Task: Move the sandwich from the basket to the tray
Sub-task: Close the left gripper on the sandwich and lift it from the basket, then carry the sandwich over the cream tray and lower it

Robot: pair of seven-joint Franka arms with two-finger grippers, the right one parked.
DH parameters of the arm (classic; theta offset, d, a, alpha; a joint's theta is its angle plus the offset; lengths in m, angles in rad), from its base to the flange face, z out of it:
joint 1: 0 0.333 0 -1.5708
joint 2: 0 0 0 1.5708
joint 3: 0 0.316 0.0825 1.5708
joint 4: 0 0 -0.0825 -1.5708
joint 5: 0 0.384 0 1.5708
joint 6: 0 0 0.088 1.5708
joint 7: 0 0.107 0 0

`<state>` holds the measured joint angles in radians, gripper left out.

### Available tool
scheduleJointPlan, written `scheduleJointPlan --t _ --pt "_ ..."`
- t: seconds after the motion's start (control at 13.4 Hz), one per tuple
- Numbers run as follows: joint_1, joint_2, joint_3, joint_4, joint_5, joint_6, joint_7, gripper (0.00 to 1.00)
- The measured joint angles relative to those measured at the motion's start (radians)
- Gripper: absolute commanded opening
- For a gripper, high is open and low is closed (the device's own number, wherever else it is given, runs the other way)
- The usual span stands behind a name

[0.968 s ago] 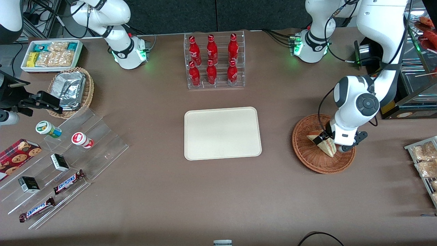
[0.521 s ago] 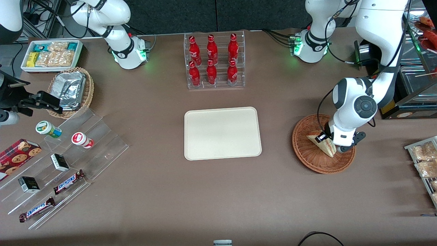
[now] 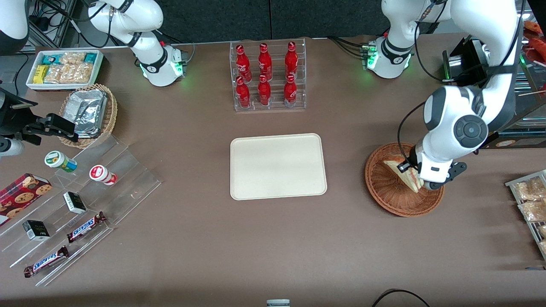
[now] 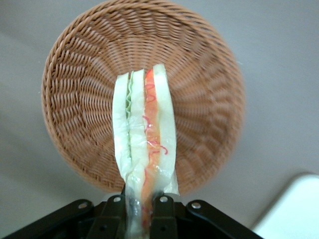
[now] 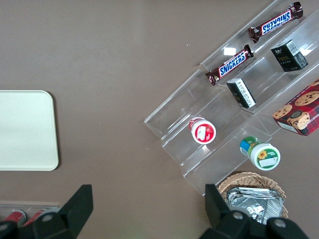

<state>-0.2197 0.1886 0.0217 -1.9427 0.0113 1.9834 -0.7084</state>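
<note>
The sandwich, clamped at one corner by the closed pincer, has risen off the basket since a second ago and now hangs above it, so the lift is under way and the carry to the tray remains. From the front, the arm's wrist hides the grip.

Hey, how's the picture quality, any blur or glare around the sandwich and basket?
Left wrist view: sandwich sharp in the gripper, basket rim slightly smeared. Front view: even light, soft shadows, no glare on the tray.
</note>
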Motion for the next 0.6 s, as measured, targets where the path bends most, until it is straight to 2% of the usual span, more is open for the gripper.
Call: scheduleJointPlan --t 0.3,0.6 --pt "-0.178 0.014 -0.005 0.087 0.000 -0.051 -0.003 0.11" --pt "-0.334 0.110 -0.007 0.167 -0.002 -0.049 -0.017 0.12"
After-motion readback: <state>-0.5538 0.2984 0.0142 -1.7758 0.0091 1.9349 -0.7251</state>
